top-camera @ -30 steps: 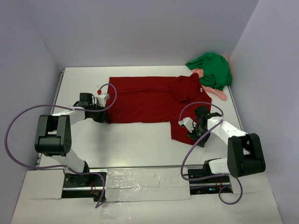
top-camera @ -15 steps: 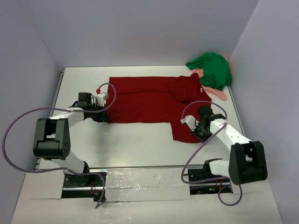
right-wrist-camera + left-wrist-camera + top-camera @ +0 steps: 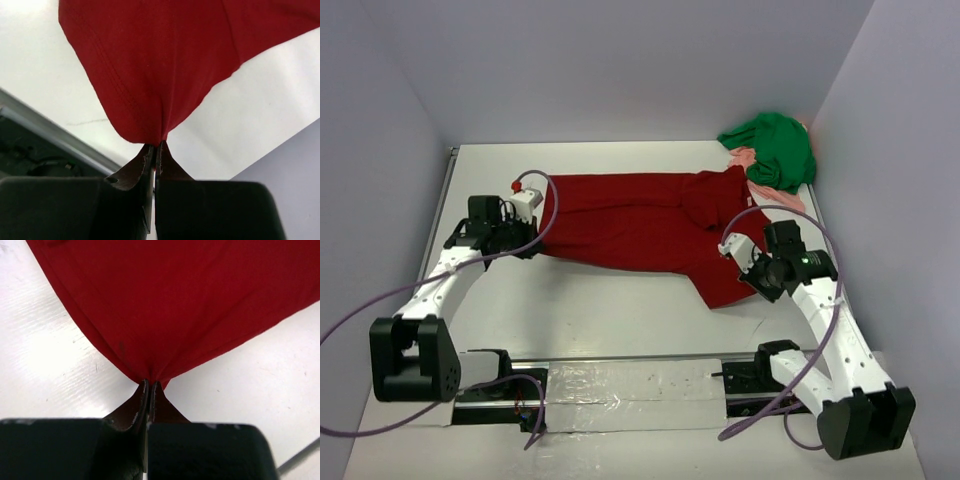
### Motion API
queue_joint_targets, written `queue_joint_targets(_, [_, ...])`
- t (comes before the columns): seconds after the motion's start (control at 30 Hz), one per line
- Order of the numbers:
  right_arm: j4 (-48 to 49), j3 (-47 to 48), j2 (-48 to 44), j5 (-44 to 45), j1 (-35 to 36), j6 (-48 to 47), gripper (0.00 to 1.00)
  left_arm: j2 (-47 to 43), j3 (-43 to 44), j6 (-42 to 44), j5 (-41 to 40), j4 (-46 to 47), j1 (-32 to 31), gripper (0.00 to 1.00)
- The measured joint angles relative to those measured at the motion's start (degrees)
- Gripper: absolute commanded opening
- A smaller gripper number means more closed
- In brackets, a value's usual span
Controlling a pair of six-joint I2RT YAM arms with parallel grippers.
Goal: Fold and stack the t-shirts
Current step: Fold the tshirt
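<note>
A large plain dark red cotton t-shirt (image 3: 640,225) lies stretched across the middle of the white table (image 3: 600,310), running left to right. One short sleeve is folded back over the body near its right end.

The left gripper (image 3: 532,244) sits at the shirt's near left corner. In the left wrist view, its jaws (image 3: 149,386) are pressed together on a pinch of the red cloth, and the fabric fans out from the pinch in tight creases.

The right gripper (image 3: 758,278) is at the shirt's near right corner. In the right wrist view, its jaws (image 3: 156,148) are likewise clamped on a hemmed edge of the same red shirt. The cloth is drawn up to a point at the fingertips, and the white table shows behind it.

From above, the near edge of the shirt runs between the two grips, dipping towards the near side at the right.

In the far right corner of the table, against the wall, a bright green soft t-shirt (image 3: 775,148) lies in a crumpled heap. A smaller salmon-pink piece of cloth (image 3: 782,198) pokes out from under it on the near side, just beside the red shirt's far right end.
</note>
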Motion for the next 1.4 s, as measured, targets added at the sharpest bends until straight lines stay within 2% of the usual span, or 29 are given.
queue_joint_targets(0.3, [-12.17, 4.28, -7.58, -2.82, -0.04, -0.74, 0.00, -7.89, 0.81, 1.66, -0.02, -10.25, 0.00, 0.00])
queue_joint_targets(0.43, [-14.38, 5.35, -9.20, -3.56, -0.04, -1.14, 0.00, -12.55, 0.81, 1.88, -0.02, -12.63, 0.11, 0.00])
queue_joint_targets(0.57, [-14.40, 6.01, -8.26, -3.76, -0.04, -0.79, 0.00, -11.82, 1.46, 2.32, 0.02, -12.63, 0.15, 0.00])
queue_joint_targets(0.9, [-3.37, 11.23, 13.92, -4.13, -0.22, 1.55, 0.00, 3.85, 4.55, 2.86, 0.46, -9.90, 0.39, 0.00])
queue_joint_targets(1.13, [1.64, 20.22, 26.80, -4.13, -1.20, 1.99, 0.00, 12.15, 9.22, 3.54, 0.52, -7.19, 0.42, 0.00])
queue_joint_targets(1.4, [3.74, 32.46, 38.25, -4.20, -3.65, 2.05, 0.00, 16.70, 12.61, 4.42, 0.79, -6.40, 1.11, 0.00])
